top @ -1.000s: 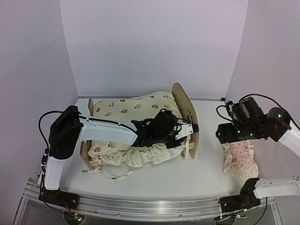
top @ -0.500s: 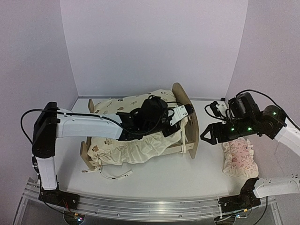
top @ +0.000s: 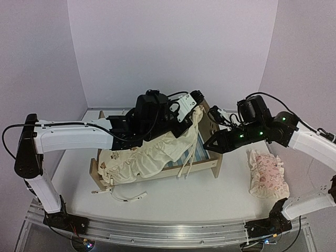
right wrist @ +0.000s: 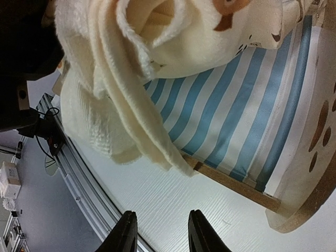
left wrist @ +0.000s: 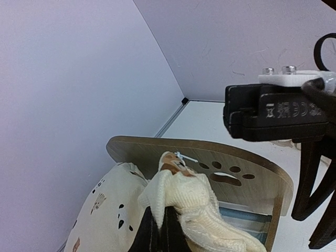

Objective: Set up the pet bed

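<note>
The pet bed (top: 216, 137) stands mid-table, a light-wood frame with a paw-print headboard (left wrist: 239, 176). Its blue-and-white striped mattress base (right wrist: 236, 100) lies partly bare near the headboard. The cream animal-print cushion (top: 139, 157) is heaped over the rest of the bed. My left gripper (top: 198, 112) is shut on the cushion's ruffled corner (left wrist: 181, 194) and holds it raised in front of the headboard. My right gripper (top: 211, 146) hangs beside the bed's near right corner. Its fingers (right wrist: 126, 233) are open over the table, with nothing between them.
A small pink ruffled pillow (top: 269, 176) lies on the table at the right. The cushion's ties (top: 189, 160) dangle over the side rail (right wrist: 231, 184), and one tie (top: 128, 197) trails on the table in front. White walls close in behind and at both sides.
My left gripper has closed on the cushion's corner and lifted it up, baring the striped base. The right arm has swung left to the bed, its jaws narrowing.
</note>
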